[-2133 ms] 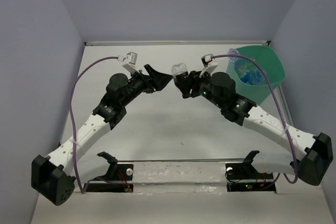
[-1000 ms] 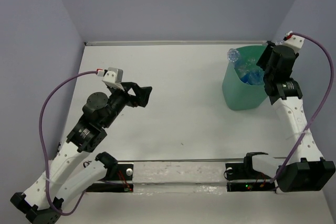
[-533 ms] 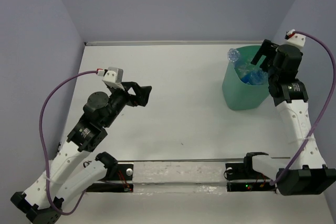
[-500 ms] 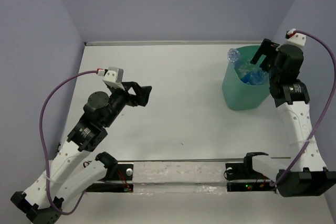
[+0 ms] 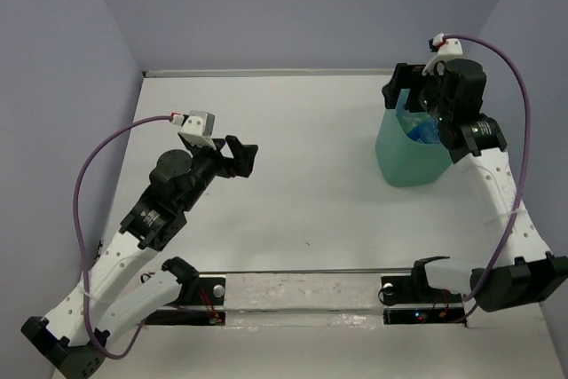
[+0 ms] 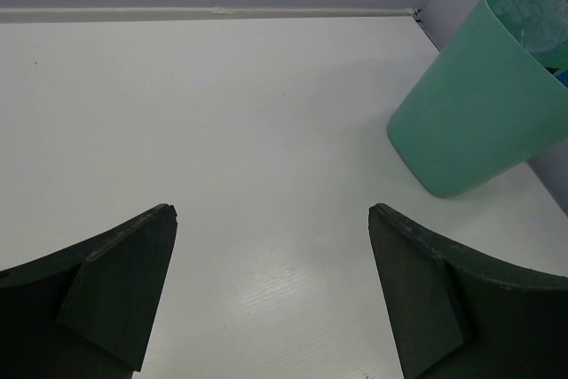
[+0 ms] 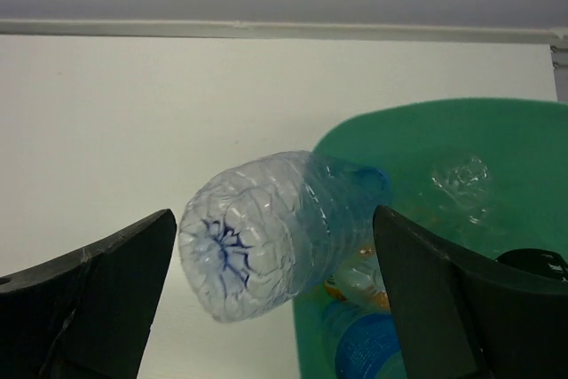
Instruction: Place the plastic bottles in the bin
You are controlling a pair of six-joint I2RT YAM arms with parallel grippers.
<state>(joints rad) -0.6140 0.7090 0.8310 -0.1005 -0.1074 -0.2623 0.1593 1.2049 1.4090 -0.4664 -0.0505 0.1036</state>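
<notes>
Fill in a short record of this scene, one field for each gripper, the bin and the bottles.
Left gripper: fingers open, holding nothing, above the table
Right gripper: fingers open, over the bin's rim, either side of a bottle, no contact visible
Bin: teal, standing at the table's far right
Protruding bottle: clear, crinkled, leaning out over the rim, base outward
Other bottles: inside the bin, some blue-labelled, count unclear
</notes>
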